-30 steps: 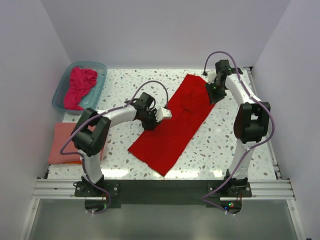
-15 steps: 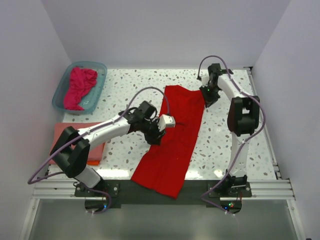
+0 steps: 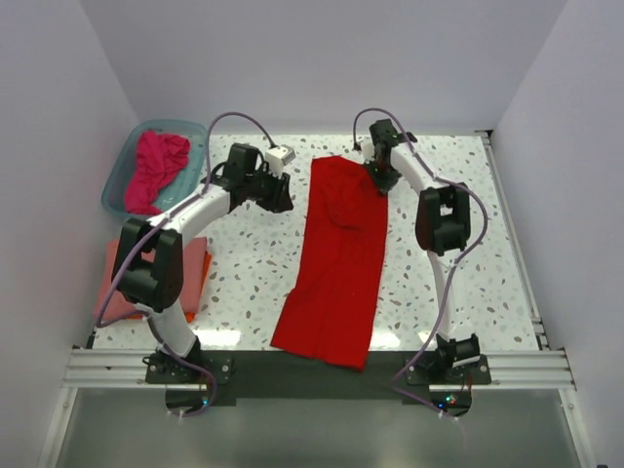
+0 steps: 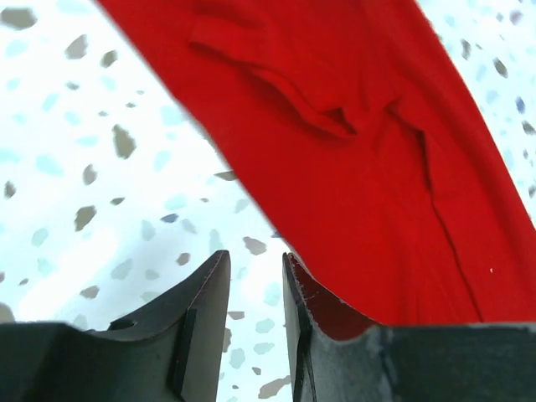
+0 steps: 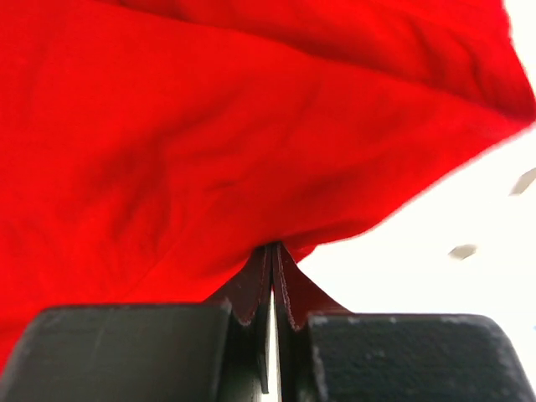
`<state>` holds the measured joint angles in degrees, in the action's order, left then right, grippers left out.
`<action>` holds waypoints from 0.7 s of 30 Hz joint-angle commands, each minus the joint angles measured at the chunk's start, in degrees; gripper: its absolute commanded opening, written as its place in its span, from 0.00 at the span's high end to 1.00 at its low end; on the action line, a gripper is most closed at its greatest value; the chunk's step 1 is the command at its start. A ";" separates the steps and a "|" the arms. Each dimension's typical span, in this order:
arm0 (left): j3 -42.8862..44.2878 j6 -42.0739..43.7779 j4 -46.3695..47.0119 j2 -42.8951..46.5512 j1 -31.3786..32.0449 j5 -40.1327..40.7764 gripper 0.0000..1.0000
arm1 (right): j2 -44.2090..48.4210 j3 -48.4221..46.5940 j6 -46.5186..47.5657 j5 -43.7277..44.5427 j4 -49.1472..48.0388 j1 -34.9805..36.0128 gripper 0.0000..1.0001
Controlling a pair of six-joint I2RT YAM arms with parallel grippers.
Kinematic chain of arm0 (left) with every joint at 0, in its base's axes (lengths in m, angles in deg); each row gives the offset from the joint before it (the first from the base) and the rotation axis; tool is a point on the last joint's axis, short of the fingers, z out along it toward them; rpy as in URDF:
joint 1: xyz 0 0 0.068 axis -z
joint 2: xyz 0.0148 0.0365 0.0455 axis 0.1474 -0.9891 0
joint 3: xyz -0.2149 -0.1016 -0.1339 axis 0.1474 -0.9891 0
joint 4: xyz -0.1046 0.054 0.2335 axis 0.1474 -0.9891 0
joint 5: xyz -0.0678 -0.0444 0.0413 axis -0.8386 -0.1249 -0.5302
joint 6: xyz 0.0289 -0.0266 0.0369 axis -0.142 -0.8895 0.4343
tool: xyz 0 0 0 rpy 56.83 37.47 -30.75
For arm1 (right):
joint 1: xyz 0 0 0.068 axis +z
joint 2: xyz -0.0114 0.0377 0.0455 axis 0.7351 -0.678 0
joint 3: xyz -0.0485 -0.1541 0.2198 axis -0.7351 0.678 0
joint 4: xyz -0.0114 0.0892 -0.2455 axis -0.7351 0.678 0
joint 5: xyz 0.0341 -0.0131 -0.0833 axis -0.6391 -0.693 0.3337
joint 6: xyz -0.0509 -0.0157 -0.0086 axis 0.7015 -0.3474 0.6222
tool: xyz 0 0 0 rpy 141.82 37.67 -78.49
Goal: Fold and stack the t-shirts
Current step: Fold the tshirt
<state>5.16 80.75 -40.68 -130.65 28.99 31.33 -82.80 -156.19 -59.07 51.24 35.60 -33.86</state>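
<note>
A bright red t-shirt [image 3: 336,253] lies stretched in a long strip from the back of the table to its front edge. My right gripper [image 3: 378,179] is shut on the shirt's far right corner; in the right wrist view the red cloth [image 5: 209,142] bunches into the closed gripper [image 5: 272,247]. My left gripper [image 3: 283,198] hovers just left of the shirt's far end, open and holding nothing. In the left wrist view, bare table shows through the open gripper [image 4: 255,260], with the red shirt [image 4: 377,167] to its right. A magenta-pink t-shirt [image 3: 156,171] lies crumpled in the tub.
The teal plastic tub [image 3: 200,136] stands at the back left corner. A folded salmon-pink and orange stack [image 3: 122,283] lies at the left edge, partly behind my left arm. The red shirt's near end [image 3: 322,341] hangs over the table's front edge.
My left gripper swung off the middle of the red shirt to the back left. The right gripper moved left with the shirt's corner and closed, and the shirt now lies straighter.
</note>
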 commanded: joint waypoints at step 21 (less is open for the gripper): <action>26.50 -9.51 9.23 -29.36 -2.06 -1.94 0.69 | 4.77 -6.00 5.65 6.43 -22.98 5.09 0.84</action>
<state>29.05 73.95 -34.65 -158.00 26.30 30.96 -88.42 -162.35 -52.56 60.64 11.51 -28.51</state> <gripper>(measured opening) 0.309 0.156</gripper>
